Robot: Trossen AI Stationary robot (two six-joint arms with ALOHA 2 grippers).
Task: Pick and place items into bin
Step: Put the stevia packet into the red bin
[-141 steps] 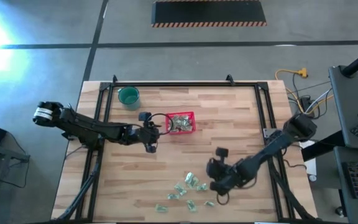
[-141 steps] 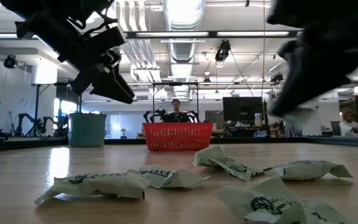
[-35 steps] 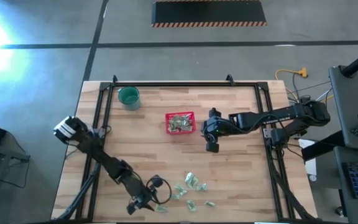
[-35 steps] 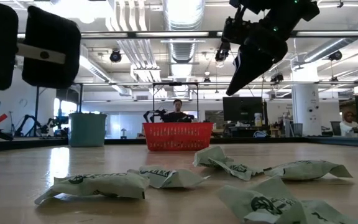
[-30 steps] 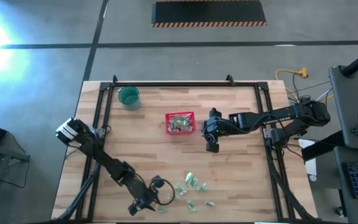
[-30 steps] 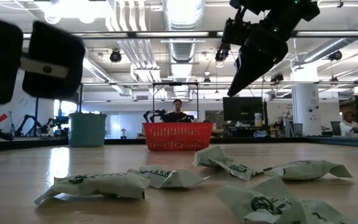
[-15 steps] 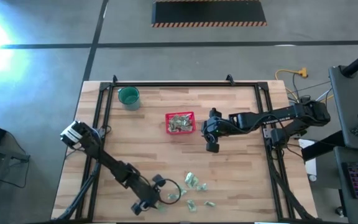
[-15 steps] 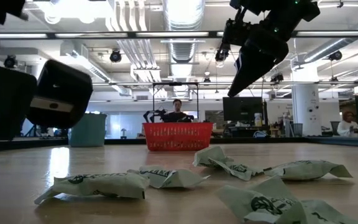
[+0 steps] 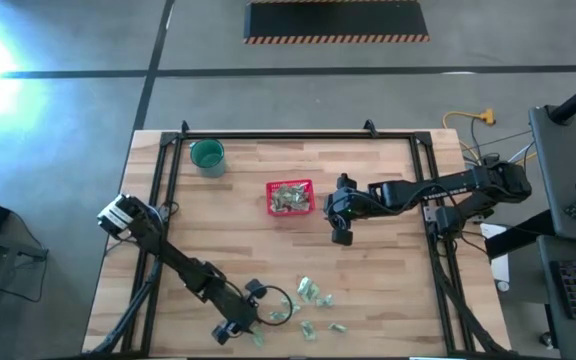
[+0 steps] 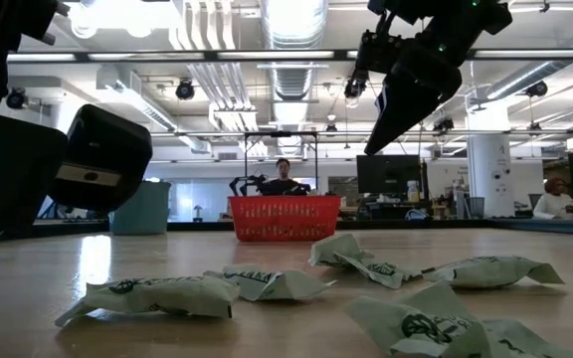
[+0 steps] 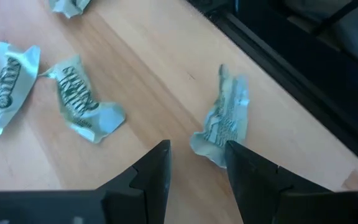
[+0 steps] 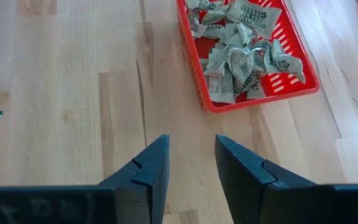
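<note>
Bin part filled, loose packets left.
High view: red basket [image 9: 290, 197] centre, packets [image 9: 308, 305] lower centre, left gripper [image 9: 258, 335] beside them. Wrist views: left gripper [image 11: 196, 160] parted, empty, over one packet [image 11: 224, 122]; right gripper [image 12: 191, 155] parted, empty, near the basket [image 12: 263, 93].

Packets [image 11: 79, 102] showing pale green & white w/ dark green lettering, lying on light blond wood-plank table [image 9: 388, 290]. Basket [image 12: 294, 78] showing bright red w/ mesh-pattern sides; packets inside it looking same pale green/white. Cup [image 9: 207, 155], beyond basket's left side, reading teal-green. Both arms & fingers [image 12: 151, 168] appearing black. Hazard strip, far past basket, showing orange/black stripes edging a black mat [image 9: 336, 20].
</note>
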